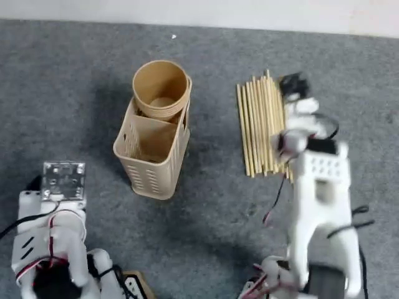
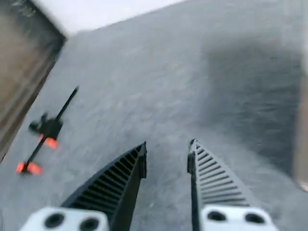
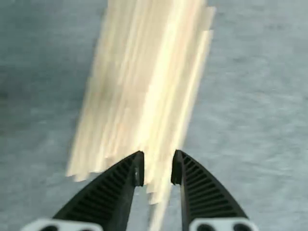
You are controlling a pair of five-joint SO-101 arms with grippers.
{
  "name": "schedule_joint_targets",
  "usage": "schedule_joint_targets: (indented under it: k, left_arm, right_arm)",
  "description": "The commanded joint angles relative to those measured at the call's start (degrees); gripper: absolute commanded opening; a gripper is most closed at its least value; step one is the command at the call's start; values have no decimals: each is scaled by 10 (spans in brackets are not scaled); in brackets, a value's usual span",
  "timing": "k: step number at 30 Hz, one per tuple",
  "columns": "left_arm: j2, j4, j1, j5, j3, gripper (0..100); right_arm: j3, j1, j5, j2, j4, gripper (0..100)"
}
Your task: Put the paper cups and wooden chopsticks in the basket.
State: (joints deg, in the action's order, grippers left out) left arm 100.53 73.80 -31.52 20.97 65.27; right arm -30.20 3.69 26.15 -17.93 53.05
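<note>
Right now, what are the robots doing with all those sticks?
The right hand is down at the chopsticks, which lie in a bunch on the grey table beside the basket. None are in the basket yet. The cups sit stacked in one of its compartments. The left hand is open over bare table, holding nothing.

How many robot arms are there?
2. The left arm is at the near left corner of the table, away from the basket. The right arm is on the right, over the wooden chopsticks. None seems hidden.
</note>
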Motion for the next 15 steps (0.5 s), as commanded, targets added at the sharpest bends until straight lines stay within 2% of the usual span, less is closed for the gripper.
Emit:
schedule_joint_targets:
  k: [1,6,15]
  left_arm:
    - [25,-42,-22,3,73,171]
    - [29,-56,3,-34,132,171]
    - [29,-55,3,-38,159,171]
  right_arm:
    - [114,34,40,116,-7,115]
    - [197,34,44,273,-8,115]
    - [354,36,45,486,-8,115]
